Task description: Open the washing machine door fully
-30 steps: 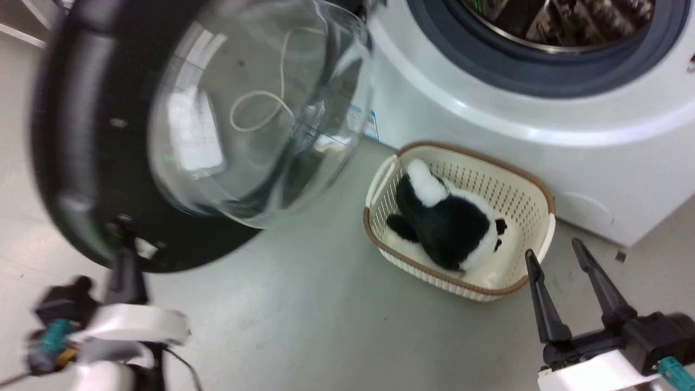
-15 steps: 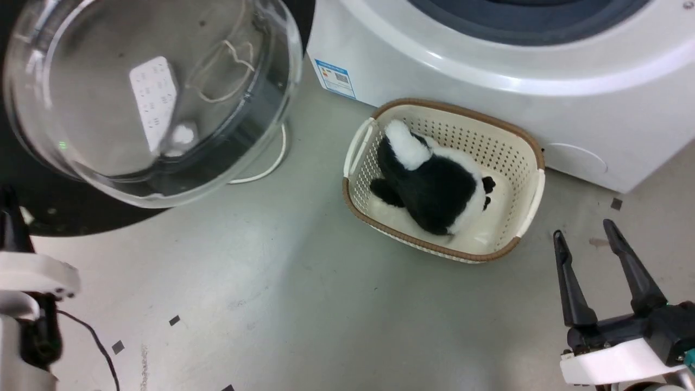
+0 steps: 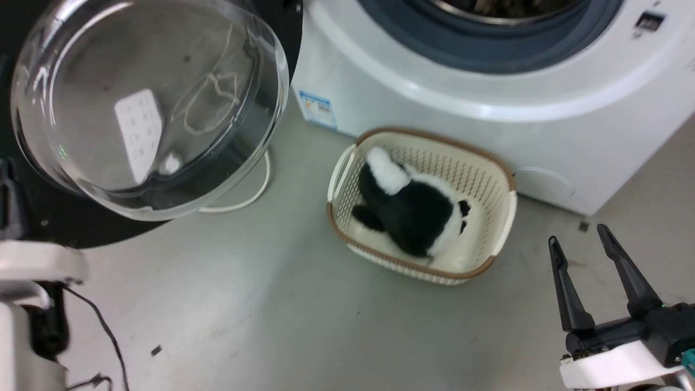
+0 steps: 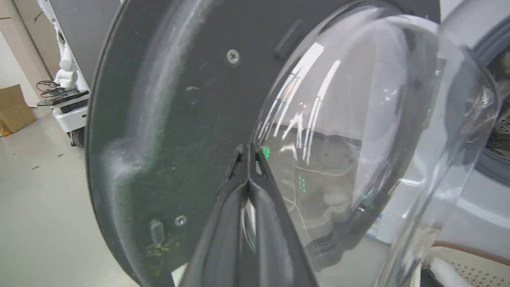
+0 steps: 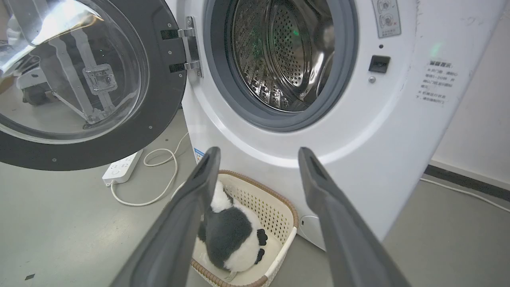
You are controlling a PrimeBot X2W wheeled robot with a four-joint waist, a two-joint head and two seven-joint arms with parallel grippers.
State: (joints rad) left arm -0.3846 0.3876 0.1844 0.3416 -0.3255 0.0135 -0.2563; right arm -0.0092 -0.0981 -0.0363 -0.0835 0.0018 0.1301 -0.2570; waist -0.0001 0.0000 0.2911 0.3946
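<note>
The washing machine door (image 3: 81, 231) stands swung out to the left of the washing machine (image 3: 434, 103), its clear bulging window (image 3: 146, 103) facing me. In the right wrist view the door (image 5: 159, 115) hangs from a metal hinge (image 5: 191, 44) beside the steel drum (image 5: 287, 56). My left gripper (image 4: 248, 150) is shut, its tips against the door's black inner face (image 4: 167, 99) right beside the glass, nothing between them. My right gripper (image 3: 577, 234) is open and holds nothing, low at the right, well apart from door and machine.
A cream basket (image 3: 502, 217) holding a black-and-white plush (image 3: 412, 217) sits on the floor against the machine's front. A white power strip (image 5: 119, 167) and looped cable (image 5: 167, 175) lie under the door. A cardboard box (image 4: 14, 107) and white equipment (image 4: 67, 91) stand far off.
The door has swung wider, away from the drum opening, with the left arm following it. The head camera has shifted meanwhile. The right gripper stays open.
</note>
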